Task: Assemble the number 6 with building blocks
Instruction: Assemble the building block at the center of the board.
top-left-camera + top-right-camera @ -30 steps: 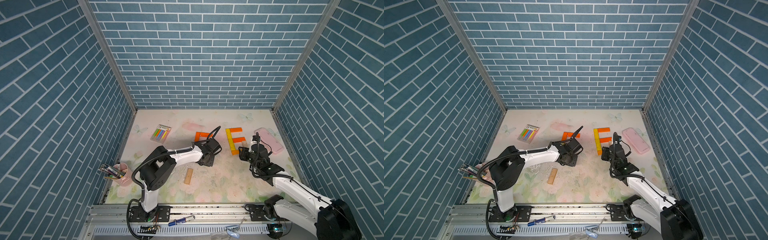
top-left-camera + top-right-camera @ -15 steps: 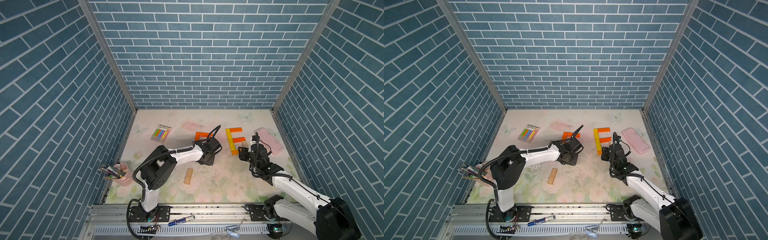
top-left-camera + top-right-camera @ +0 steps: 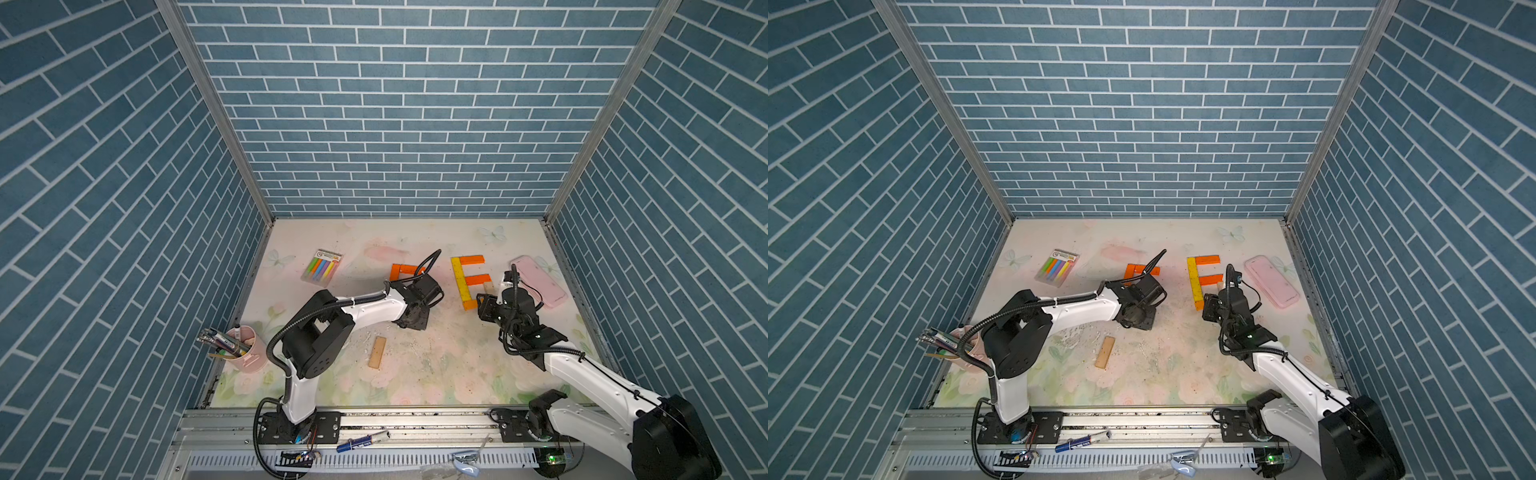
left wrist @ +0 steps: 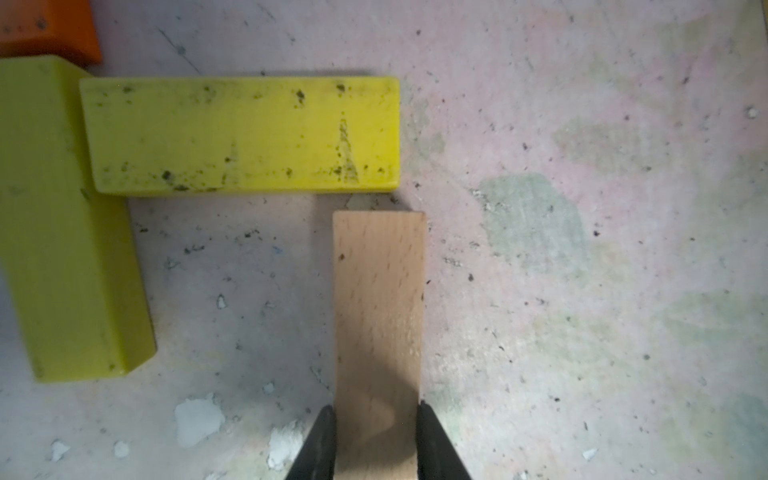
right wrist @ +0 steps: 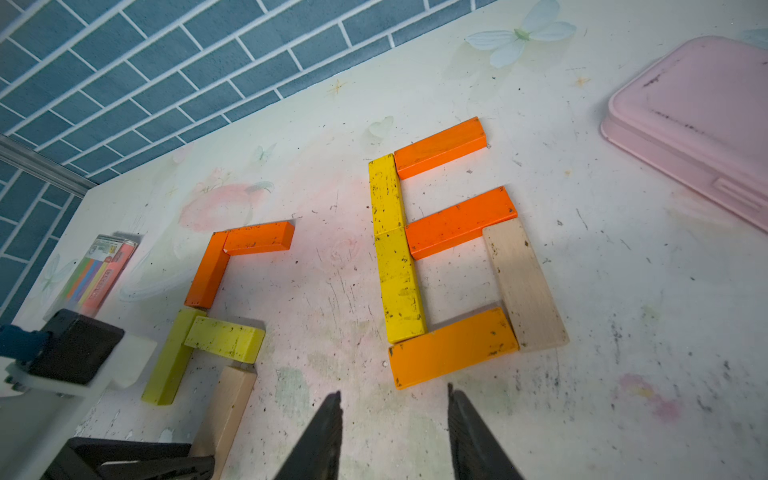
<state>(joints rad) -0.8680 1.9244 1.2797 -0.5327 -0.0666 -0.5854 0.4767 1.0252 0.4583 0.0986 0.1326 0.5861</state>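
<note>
My left gripper [image 4: 376,409] is shut on a tan block [image 4: 378,299] that lies flat on the mat. The block's far end sits just below the end of a flat yellow block [image 4: 241,133]. A second yellow block [image 4: 70,228] and an orange one [image 4: 45,29] adjoin it. In the right wrist view this half-built figure [image 5: 224,338] lies left of a closed figure of yellow, orange and tan blocks [image 5: 395,249]. My right gripper [image 5: 395,395] is open and empty, just short of that figure's bottom orange block [image 5: 453,347].
One loose tan block [image 3: 377,352] lies nearer the front of the mat. A pink case [image 3: 538,280] sits at the back right, a clear pack of coloured sticks [image 3: 322,268] at the back left, and a pink pen cup [image 3: 245,349] by the left wall.
</note>
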